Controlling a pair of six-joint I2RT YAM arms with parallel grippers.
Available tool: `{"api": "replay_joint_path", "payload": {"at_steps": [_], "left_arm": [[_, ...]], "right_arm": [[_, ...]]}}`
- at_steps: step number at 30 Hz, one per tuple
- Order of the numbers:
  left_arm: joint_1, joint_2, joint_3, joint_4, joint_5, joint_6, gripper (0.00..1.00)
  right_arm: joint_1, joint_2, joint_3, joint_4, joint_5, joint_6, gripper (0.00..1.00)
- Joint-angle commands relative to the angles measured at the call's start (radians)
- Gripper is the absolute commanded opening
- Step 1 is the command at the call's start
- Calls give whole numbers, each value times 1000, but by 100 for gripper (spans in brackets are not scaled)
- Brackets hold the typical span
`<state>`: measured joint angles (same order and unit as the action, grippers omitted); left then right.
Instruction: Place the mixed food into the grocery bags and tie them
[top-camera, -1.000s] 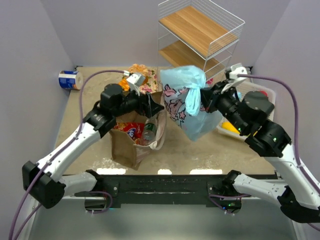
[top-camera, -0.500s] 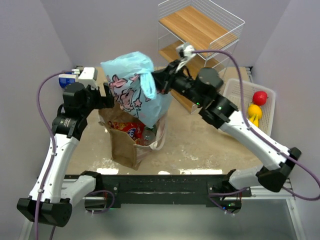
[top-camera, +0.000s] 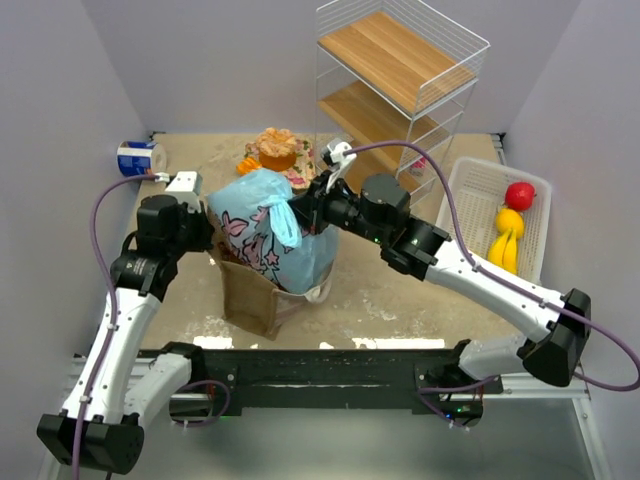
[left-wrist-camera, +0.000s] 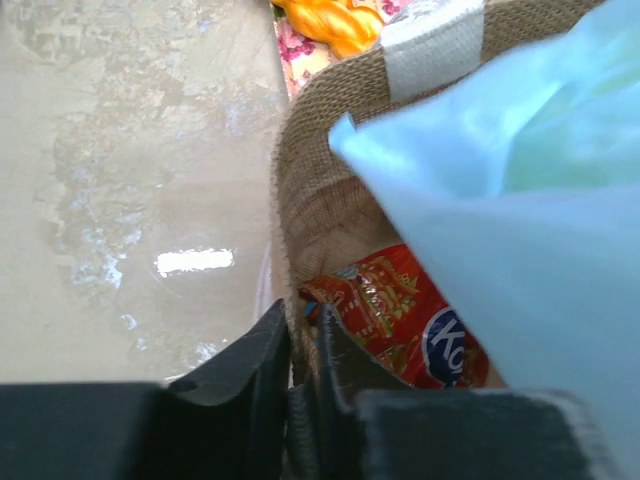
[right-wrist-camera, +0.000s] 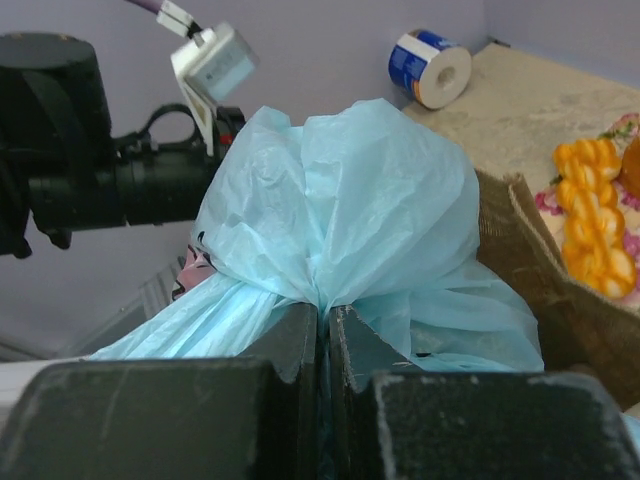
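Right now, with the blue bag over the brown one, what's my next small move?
Probably ease the right gripper straight down: it pinches the knot of the blue bag, which sits only partly inside the brown bag, whose rim the left gripper holds open.

Noted a worn beige table (top-camera: 400, 290). Found on it a brown bag (top-camera: 250, 300) near the front, a roll (top-camera: 138, 159) on its side far left, a floral tray (top-camera: 296, 172) at the back, a wire shelf (top-camera: 400, 60) beside that, a white basket (top-camera: 480, 195) right.
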<state>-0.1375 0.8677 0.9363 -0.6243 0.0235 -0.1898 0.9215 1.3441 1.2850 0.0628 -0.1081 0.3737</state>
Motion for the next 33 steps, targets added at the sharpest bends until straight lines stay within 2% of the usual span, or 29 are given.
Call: {"api": "replay_joint_path", "payload": {"at_steps": [1, 2, 7, 12, 16, 19, 23, 28, 29, 30, 31, 32, 33], "left_arm": [[3, -27, -10, 20, 10, 33, 5], [3, -33, -11, 29, 12, 36, 0], [3, -82, -24, 77, 15, 82, 0], [3, -81, -17, 93, 49, 118, 0], [1, -79, -36, 121, 119, 118, 0], [3, -78, -39, 140, 118, 107, 0], [3, -68, -36, 152, 99, 81, 0], [3, -56, -34, 164, 118, 67, 0], [3, -56, -28, 170, 121, 66, 0], [3, -56, -22, 173, 125, 64, 5], [3, -61, -18, 178, 128, 61, 14], [3, -62, -13, 189, 130, 59, 26], [3, -64, 1, 192, 136, 58, 53]], "right_arm": [[17, -49, -39, -49, 5, -18, 0], [23, -43, -35, -123, 18, -31, 0], [69, 71, 103, -410, 143, -99, 0], [129, 229, 245, -537, 228, -128, 0], [169, 424, 367, -635, 304, -137, 0], [172, 516, 358, -577, 337, -116, 0], [172, 561, 278, -497, 355, -70, 0], [172, 503, 270, -469, 346, -84, 0], [172, 459, 275, -463, 337, -96, 5], [172, 440, 292, -460, 328, -104, 16], [172, 417, 301, -457, 308, -120, 44], [172, 400, 312, -460, 292, -130, 55], [172, 368, 338, -465, 283, -136, 64]]}}
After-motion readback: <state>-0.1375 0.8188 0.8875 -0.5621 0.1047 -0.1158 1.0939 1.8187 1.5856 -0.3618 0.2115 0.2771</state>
